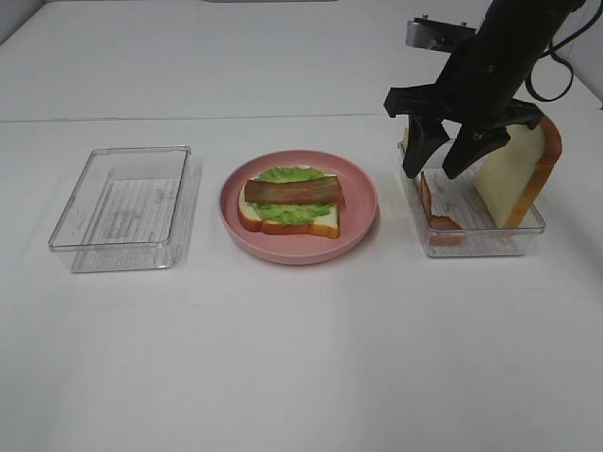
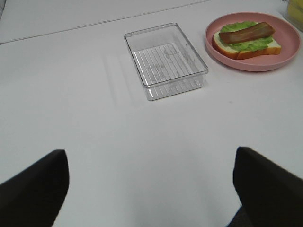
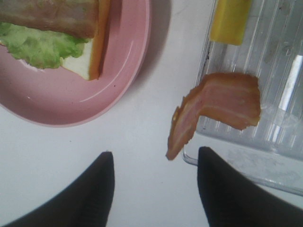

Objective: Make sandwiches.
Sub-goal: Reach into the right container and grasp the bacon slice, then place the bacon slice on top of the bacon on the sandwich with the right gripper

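The sandwich [image 1: 290,202] sits half-built in the middle of the pink plate [image 1: 366,215], and the plate is at the centre of the white tabletop [image 1: 301,358]. At the bottom there's one bread slice [image 1: 325,219] lying flat. A green lettuce leaf [image 1: 283,175] is spread over it, and the brown bacon strip [image 1: 292,190] lies across the top.

Over to the right of the plate is a clear tray [image 1: 480,243] holding the rest of the parts. A second bread slice [image 1: 516,179] stands on edge in it, on the side away from the plate. The ham slice [image 3: 222,101] is draped over the tray wall nearest the plate, with one end drooping outside the rim. A yellow cheese piece [image 3: 229,21] lies inside the tray, beyond the ham.

The right arm's fingers [image 1: 416,151] hang above that tray, over the ham. They are spread apart with nothing between them. The wrist camera shows them clear of the ham, not touching it.

On the plate's other side is a second clear tray [image 1: 122,256], with only its ribbed floor showing. The left arm's fingers [image 2: 33,189] are parted wide and hold nothing. They're over bare tabletop, well back from that tray and further still from the plate.
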Robot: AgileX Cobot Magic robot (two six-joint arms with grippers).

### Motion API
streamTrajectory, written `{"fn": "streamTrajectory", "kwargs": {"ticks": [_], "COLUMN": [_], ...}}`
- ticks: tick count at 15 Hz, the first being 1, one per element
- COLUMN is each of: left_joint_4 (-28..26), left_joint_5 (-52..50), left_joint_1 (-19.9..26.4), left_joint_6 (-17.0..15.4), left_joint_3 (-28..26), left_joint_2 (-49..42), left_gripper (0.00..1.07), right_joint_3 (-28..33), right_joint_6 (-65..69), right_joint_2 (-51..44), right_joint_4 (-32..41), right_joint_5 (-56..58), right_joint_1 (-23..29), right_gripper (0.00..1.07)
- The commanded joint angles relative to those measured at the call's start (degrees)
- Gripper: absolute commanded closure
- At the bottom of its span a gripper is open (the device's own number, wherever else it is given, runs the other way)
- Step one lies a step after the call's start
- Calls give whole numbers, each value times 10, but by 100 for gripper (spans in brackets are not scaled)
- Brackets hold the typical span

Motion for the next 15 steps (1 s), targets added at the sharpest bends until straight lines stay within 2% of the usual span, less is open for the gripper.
{"fn": "streamTrajectory", "kwargs": {"ticks": [1,3,6,9,11,15], "left_joint_4": [2,2,2,2,2,2], "left_joint_5": [-3,-3,-3,-3,-3,-3], "left_joint_1": [-1,-1,-1,-1,-1,-1], "left_joint_6": [-6,-6,-6,-6,-6,-6], "left_joint_3": [1,1,1,1,1,1], "left_joint_2": [-13,-13,-13,-13,-13,-13], "left_gripper": [18,18,18,18,18,18], "right_joint_3": [-18,-29,-29,-30,-37,-109], "right_joint_6": [5,6,7,6,-1,-6], "right_joint_2": [25,48,68,69,68,40], "right_joint_4": [-6,-15,-37,-37,-34,-14], "right_joint_5": [-2,-11,-13,-11,12,94], "right_joint_1": [2,2,2,2,2,2], "right_gripper": [57,57,68,107,107,107]}}
